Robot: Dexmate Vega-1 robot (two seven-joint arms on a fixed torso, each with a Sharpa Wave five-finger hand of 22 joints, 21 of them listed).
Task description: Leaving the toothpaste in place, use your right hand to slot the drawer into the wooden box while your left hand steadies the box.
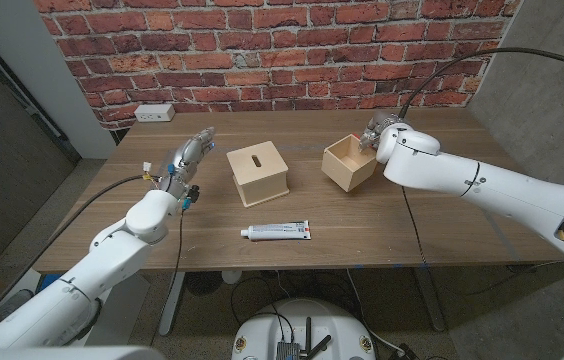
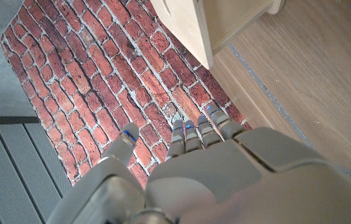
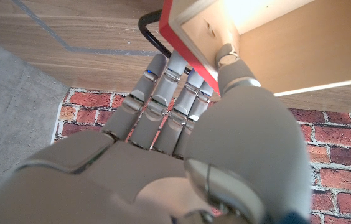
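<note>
The wooden box (image 1: 259,175), pale with a slot in its top, sits mid-table; one corner of it is in the left wrist view (image 2: 185,28). My left hand (image 1: 190,155) (image 2: 213,168) hovers to the box's left, fingers straight and apart, not touching it. The open-topped drawer (image 1: 349,162) (image 3: 275,50) is held in the air to the right of the box with a gap between them. My right hand (image 1: 382,135) (image 3: 194,143) pinches the drawer's red front wall (image 3: 188,53), fingers outside by the black handle (image 3: 147,31), thumb inside. The toothpaste tube (image 1: 276,232) lies in front of the box.
A white power strip (image 1: 152,113) lies at the table's far left edge, against the brick wall (image 1: 282,50). Bare wooden tabletop (image 1: 422,225) stretches in front of the drawer and around the tube.
</note>
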